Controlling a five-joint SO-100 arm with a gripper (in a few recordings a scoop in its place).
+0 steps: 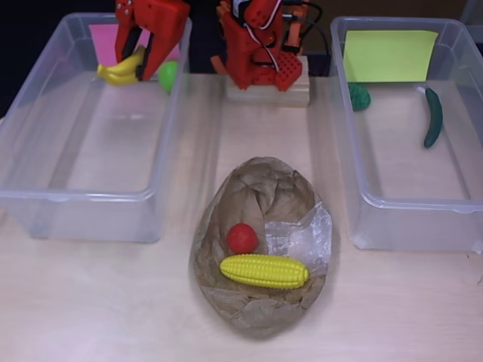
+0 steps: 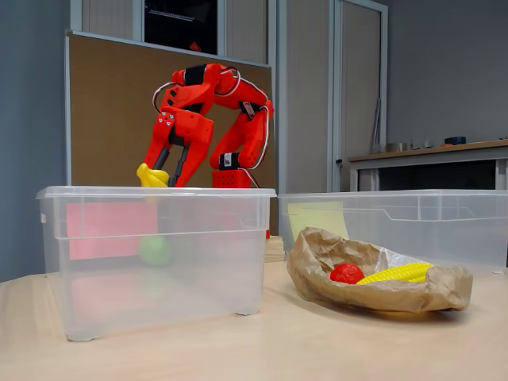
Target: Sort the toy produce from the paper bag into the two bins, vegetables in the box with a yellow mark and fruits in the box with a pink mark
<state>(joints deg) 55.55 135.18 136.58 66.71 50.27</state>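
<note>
My red gripper (image 1: 138, 62) is opening around a yellow banana (image 1: 121, 72) at the far end of the left bin (image 1: 75, 197), the one with the pink mark (image 1: 106, 34). In the fixed view the banana (image 2: 151, 176) hangs in the gripper (image 2: 163, 173) just above the bin's rim (image 2: 159, 192). A green round fruit (image 1: 167, 74) lies in that bin. The crumpled paper bag (image 1: 256, 188) at the table's middle holds a red round piece (image 1: 242, 237) and a yellow corn cob (image 1: 264, 270). The right bin (image 1: 407, 202) carries the yellow mark (image 1: 389, 54).
In the right bin lie a green cucumber (image 1: 432, 117) and a dark green vegetable (image 1: 359, 96). The arm's base (image 1: 264, 53) stands on a wooden block between the two bins. Bare tabletop runs along the front on both sides of the bag.
</note>
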